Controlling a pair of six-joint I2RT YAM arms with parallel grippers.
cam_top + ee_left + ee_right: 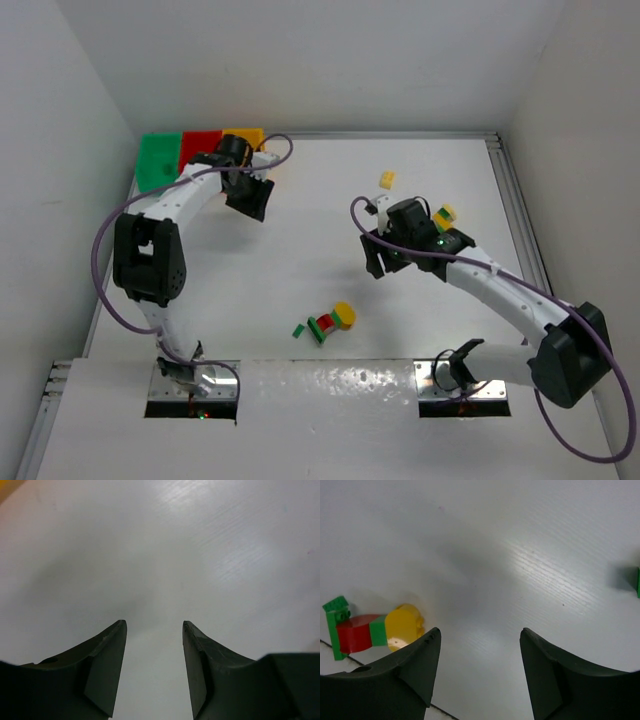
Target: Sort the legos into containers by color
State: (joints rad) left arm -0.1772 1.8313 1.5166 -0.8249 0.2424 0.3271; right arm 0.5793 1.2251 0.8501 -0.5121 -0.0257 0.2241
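A: Eyes on the lego cluster (327,322), sitting mid-table (300,250) toward the near edge, well apart from the containers (200,150) in the far left corner. Looks stuck together: green plate (332,625), red brick (354,634), a green sliver, then the yellow brick (404,626).

B: Runs long-ways left to right, tipped slightly far at the right end. Points the yellow end right and the green plate left (standing on edge, by the look of the right wrist view). Also a small green piece (299,329) just left of it. Touching or apart, cannot tell.

A: Hovering near it, far and right: the right gripper (480,635), spread wide, nothing between the fingers. Same for the left gripper (154,625) up beside the yellow bin (247,136): parted, empty.

B: Trouble spots? Grabbing the whole clump and dumping three colours into one bin, for a start. Would come from closing along that long axis instead of working one end loose.

A: Or nudging rather than gripping: landing off-centre on the rounded yellow end and skidding the lot toward the near edge.

B: Worth watching too: two loose legos far right, a yellow one (386,180) and a yellow-green one (446,213), the second just beside the right arm (500,290). Could get swept aside on a swing.
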